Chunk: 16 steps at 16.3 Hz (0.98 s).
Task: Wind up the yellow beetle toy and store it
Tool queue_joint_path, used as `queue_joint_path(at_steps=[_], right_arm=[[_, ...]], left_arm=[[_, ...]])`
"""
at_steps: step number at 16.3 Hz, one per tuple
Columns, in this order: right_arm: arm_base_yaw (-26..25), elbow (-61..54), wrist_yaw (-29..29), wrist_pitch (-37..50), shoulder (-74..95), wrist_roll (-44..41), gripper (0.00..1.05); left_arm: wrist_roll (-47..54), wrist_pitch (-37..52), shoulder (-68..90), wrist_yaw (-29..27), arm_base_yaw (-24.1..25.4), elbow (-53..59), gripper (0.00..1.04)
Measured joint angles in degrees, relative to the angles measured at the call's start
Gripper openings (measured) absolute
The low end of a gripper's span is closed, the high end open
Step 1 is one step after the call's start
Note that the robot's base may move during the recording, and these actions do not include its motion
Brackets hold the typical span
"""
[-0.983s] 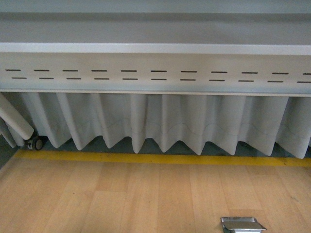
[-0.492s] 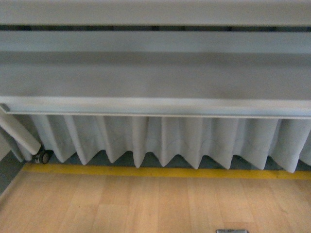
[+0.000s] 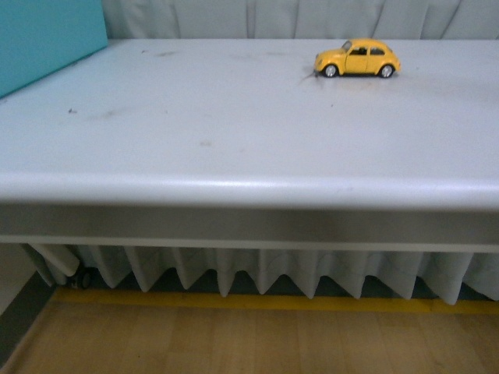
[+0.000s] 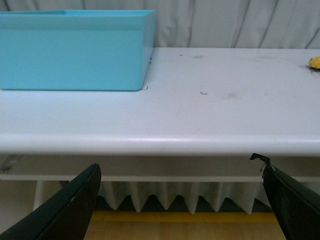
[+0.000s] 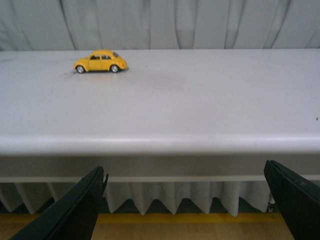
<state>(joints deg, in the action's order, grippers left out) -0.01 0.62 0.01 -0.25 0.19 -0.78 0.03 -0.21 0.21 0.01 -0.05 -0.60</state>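
Observation:
The yellow beetle toy (image 3: 358,58) stands on its wheels at the far right of the white table (image 3: 234,140), side-on. It shows again in the right wrist view (image 5: 100,61), and only a yellow sliver (image 4: 315,62) of it reaches the left wrist view's edge. My left gripper (image 4: 180,200) is open and empty, below and in front of the table's front edge. Likewise open and empty, my right gripper (image 5: 185,205) hangs low in front of the table edge, well short of the toy. Neither arm appears in the front view.
A turquoise bin (image 4: 75,50) sits on the table's far left, its corner (image 3: 47,35) visible in the front view. Grey curtain (image 5: 160,22) hangs behind the table. Under the table are a pleated white skirt (image 3: 257,273), a yellow floor line (image 3: 257,301) and wood flooring.
The front view has risen: earlier it showed only the table's front apron, skirt and floor, now it looks onto the tabletop with the toy and the bin's corner.

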Motion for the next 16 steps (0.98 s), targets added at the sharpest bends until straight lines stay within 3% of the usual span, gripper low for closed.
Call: queue_joint_path(at_steps=[16], right_arm=[[0.0, 0.0, 0.0, 0.0, 0.0, 0.2, 0.98]], left_arm=[[0.0, -0.1, 0.0, 0.0, 0.0, 0.0, 0.98]])
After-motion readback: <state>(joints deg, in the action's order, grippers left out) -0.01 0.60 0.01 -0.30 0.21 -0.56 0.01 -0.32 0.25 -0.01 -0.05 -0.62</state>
